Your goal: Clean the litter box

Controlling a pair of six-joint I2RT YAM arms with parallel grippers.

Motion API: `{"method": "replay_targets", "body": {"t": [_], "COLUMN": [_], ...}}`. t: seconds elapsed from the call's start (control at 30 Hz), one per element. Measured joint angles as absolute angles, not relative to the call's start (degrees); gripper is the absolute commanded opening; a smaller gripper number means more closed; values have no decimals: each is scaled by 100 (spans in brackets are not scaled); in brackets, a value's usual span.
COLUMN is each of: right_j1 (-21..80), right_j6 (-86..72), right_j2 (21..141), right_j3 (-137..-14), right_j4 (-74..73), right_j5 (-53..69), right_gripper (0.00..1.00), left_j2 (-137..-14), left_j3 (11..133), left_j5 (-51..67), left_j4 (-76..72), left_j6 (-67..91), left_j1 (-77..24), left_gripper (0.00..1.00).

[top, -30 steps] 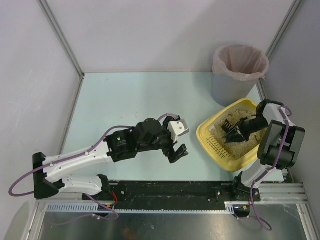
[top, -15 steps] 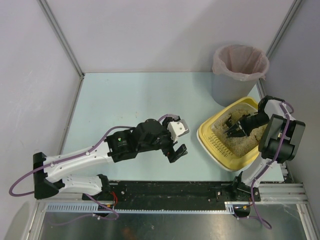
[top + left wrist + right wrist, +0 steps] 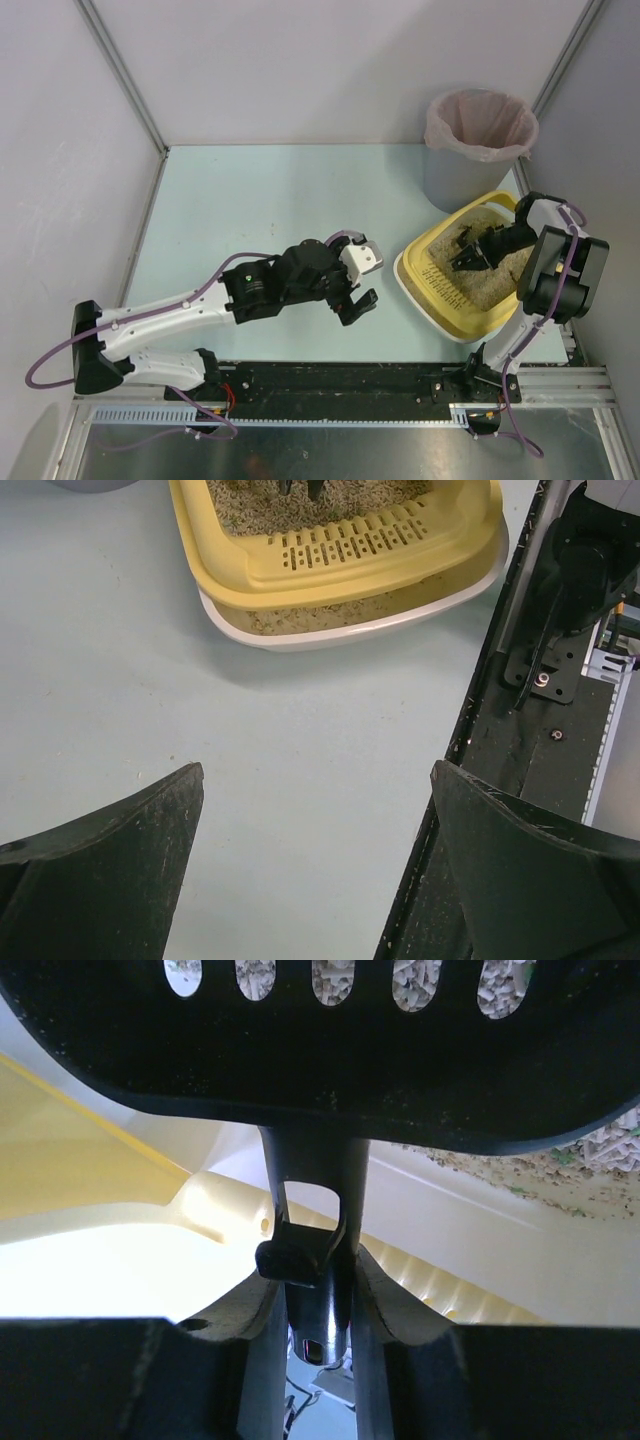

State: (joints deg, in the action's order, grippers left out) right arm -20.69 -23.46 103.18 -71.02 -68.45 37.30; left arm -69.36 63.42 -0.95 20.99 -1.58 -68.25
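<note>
The litter box [image 3: 425, 285] is a yellow tray of beige litter at the table's right side; in the left wrist view its slotted yellow rim [image 3: 340, 560] sits over a white base. My right gripper [image 3: 497, 243] hangs over the box, shut on the handle [image 3: 312, 1190] of a black slotted scoop [image 3: 466, 250]. The scoop's blade [image 3: 330, 1050] fills the top of the right wrist view, with litter showing through its slots. My left gripper [image 3: 357, 303] stands open and empty above the table, left of the box, its fingers [image 3: 110, 850] wide apart.
A grey round bin [image 3: 478, 145] with a pink liner stands behind the litter box in the far right corner. A black rail [image 3: 400, 380] runs along the near edge, close to my left gripper's right finger [image 3: 530, 860]. Walls close the table on three sides.
My right gripper has drawn the scoop toward the far side of the litter box. The left arm has shifted slightly right; its gripper stays open.
</note>
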Motion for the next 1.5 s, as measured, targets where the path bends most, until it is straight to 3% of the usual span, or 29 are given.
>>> {"method": "replay_targets", "body": {"t": [1.5], "right_j1": [-1090], "right_j6": [-3089], "right_j2": [10119], "right_j3": [-6254], "right_j4": [-4665], "right_j5": [2128], "right_gripper": [0], "left_j2": [-7249], "left_j3": [6331], "left_j5": [-91], "left_j4": [2073], "left_j6": [-156], "left_j1": [-6825], "left_gripper": [100]}}
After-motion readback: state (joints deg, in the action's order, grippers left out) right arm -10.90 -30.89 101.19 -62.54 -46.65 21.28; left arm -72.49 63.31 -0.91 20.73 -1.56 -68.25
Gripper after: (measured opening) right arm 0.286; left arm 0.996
